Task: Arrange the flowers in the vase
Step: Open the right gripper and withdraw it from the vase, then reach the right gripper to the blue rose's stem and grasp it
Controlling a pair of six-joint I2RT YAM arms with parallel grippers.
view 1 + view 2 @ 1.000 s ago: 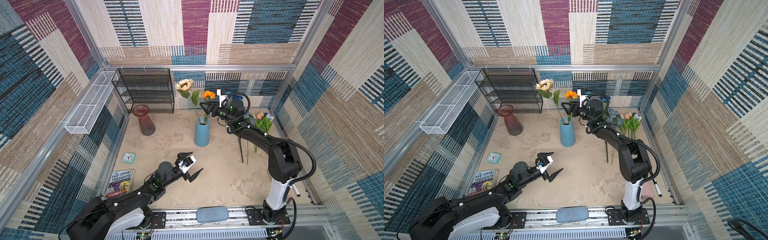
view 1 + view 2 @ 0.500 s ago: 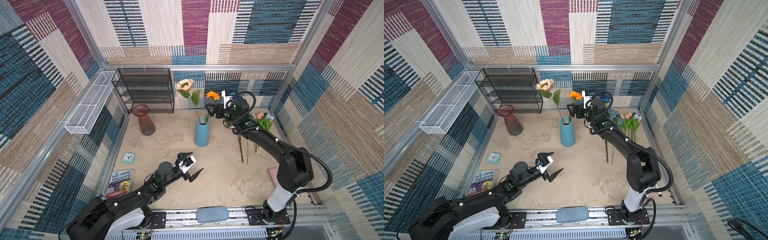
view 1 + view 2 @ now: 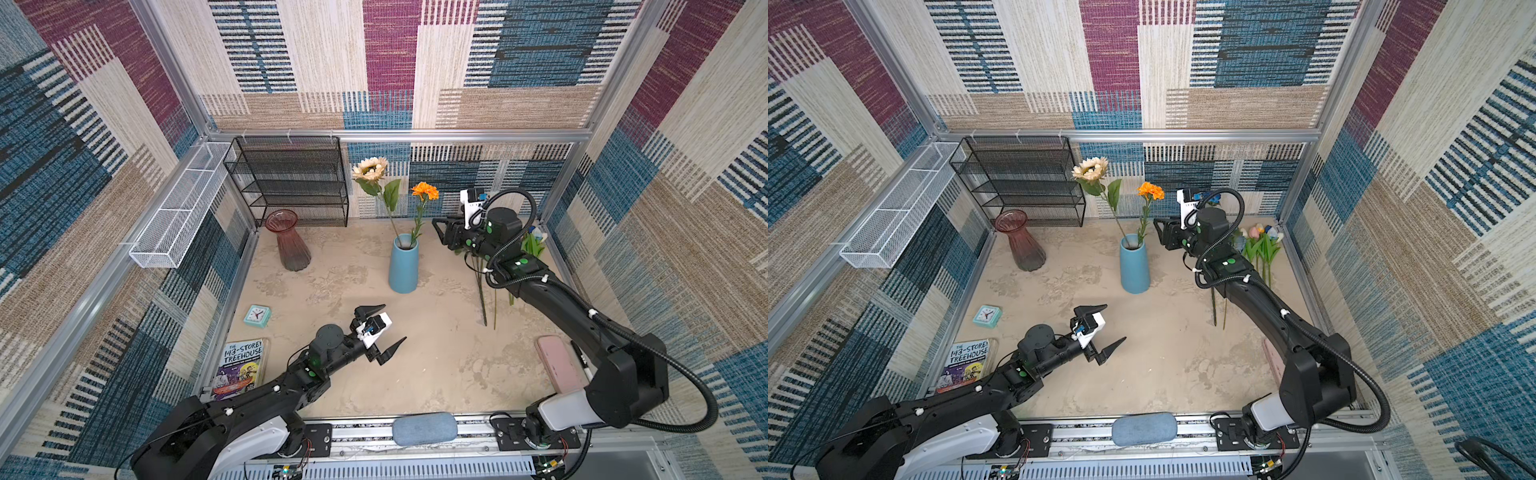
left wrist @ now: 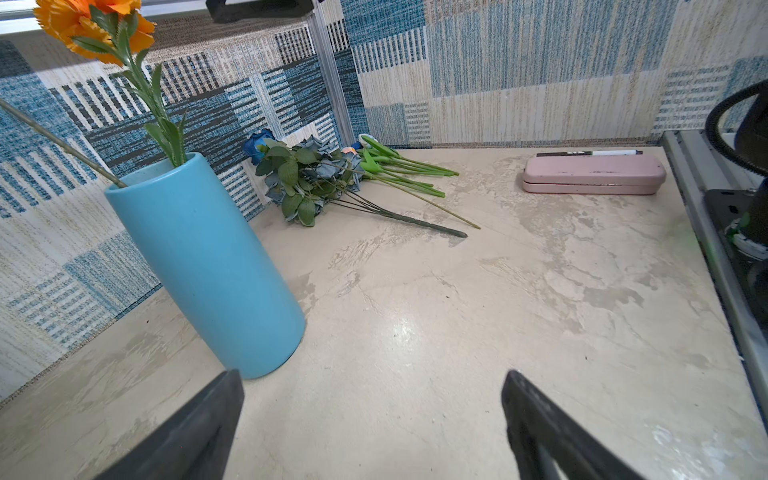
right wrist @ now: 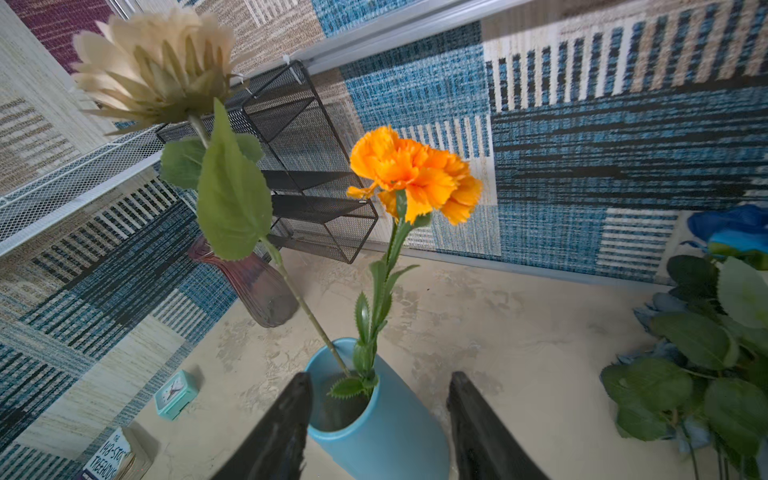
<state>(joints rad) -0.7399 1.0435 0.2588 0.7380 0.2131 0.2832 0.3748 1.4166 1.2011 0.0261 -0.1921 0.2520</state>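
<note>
Loose green-stemmed artificial flowers (image 3: 1262,249) at 2 o'clock lie mostly hidden behind right arm (image 3: 1258,299); right gripper (image 3: 439,232), part-open, empty, hangs beside blue cylindrical vase (image 3: 403,270) at 12 o'clock; left gripper (image 3: 392,323) gapes wide, empty.

- I read this as a lab robot cell, not a home: aluminium frame (image 3: 399,135), carpet-patterned wall panels (image 3: 390,62).
- Arms (image 3: 561,299) bolted to a rail (image 3: 357,434) at the tabletop (image 3: 436,365) edge.

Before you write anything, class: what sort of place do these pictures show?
Probably a robot lab cell: an aluminium frame hung with patterned fabric, two robot arms mounted on a base rail, staged props like the blue vase.
</note>
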